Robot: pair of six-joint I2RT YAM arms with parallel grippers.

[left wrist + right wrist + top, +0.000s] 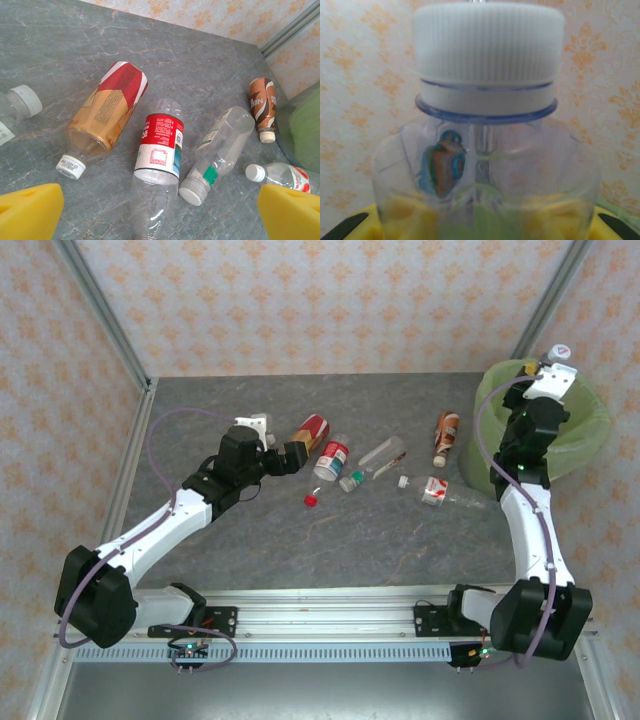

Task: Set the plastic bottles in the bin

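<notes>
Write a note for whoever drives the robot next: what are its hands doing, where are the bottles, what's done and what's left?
Left gripper: open, empty, hovering over the bottles near the table's middle.
Right gripper: shut on a clear white-capped bottle, held up at the bin.
Table: six bottles lying down, spread between the left gripper and the bin.
Done: one bottle raised at the bin, not yet dropped.
Left: release it, then bin the six.
</notes>
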